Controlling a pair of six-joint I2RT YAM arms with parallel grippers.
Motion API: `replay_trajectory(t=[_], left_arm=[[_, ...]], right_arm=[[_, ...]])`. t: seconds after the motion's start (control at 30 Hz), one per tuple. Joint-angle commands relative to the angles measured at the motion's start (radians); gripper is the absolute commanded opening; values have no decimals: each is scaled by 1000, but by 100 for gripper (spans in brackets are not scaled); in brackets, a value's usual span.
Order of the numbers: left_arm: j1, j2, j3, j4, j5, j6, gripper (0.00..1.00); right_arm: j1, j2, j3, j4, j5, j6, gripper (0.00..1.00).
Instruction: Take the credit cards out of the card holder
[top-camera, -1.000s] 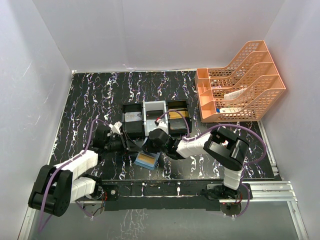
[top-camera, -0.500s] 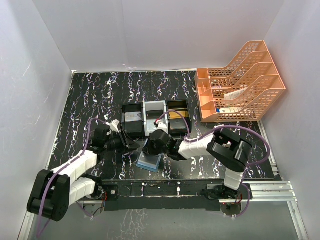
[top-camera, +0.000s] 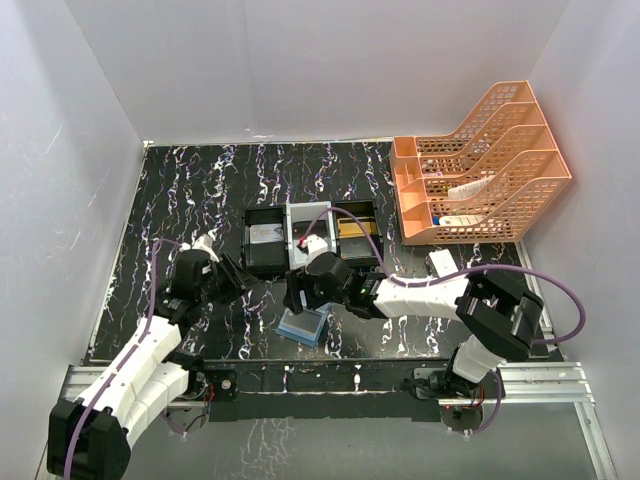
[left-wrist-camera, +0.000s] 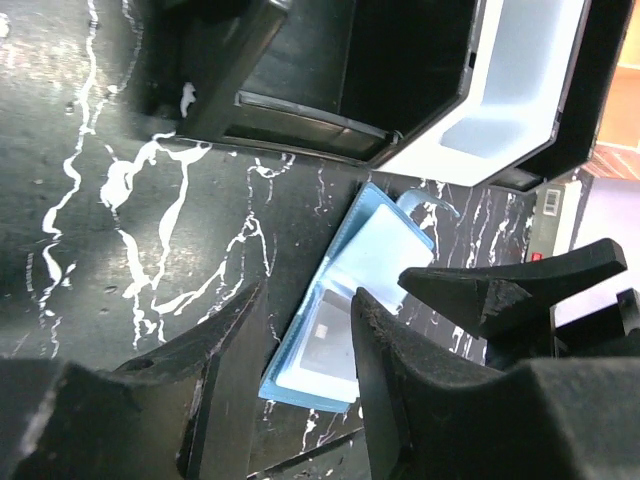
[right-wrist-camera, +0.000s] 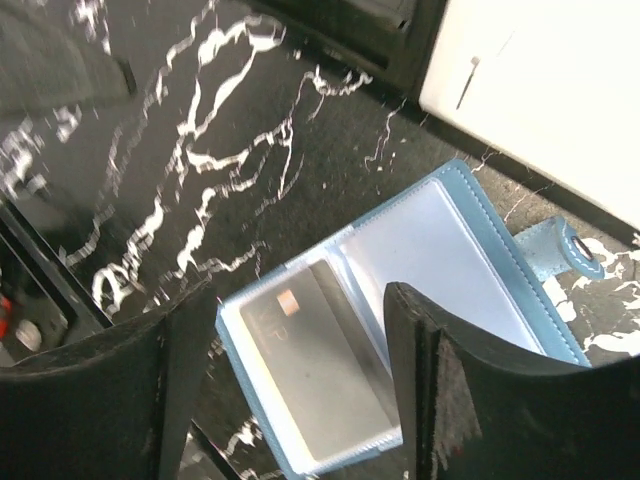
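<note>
While card holder (right-wrist-camera: 440, 250) lies open near edge of table (top-camera: 420, 335), right pincer (right-wrist-camera: 295, 300) wide, left pincer (left-wrist-camera: 308, 300) narrow

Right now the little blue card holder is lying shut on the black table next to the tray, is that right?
Not quite. The card holder is lying open, not shut: the right wrist view shows its pockets spread flat, with a silver-grey card in one. It does lie on the black table next to the tray.
</note>
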Motion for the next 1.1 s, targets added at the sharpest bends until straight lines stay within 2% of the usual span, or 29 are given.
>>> replay_trajectory(t=[0.0, 0.23, 0.33, 0.63, 0.87, 1.07], left_arm=[[-1, -34, 42, -116, -101, 18, 38], [-1, -49, 61, -137, -111, 24, 38], [-1, -53, 64, -140, -112, 25, 38], [-2, -47, 79, -156, -110, 45, 38], [-2, -27, 88, -150, -94, 62, 38], [-1, -15, 90, -142, -65, 74, 38]], right_arm=[[6, 8, 71, -116, -96, -280, 69], [11, 73, 134, -179, -190, -424, 75], [24, 107, 164, -213, -192, -459, 80], [49, 140, 162, -253, -153, -464, 84], [50, 136, 108, -215, -153, -397, 74], [50, 122, 66, -145, -145, -309, 57]])
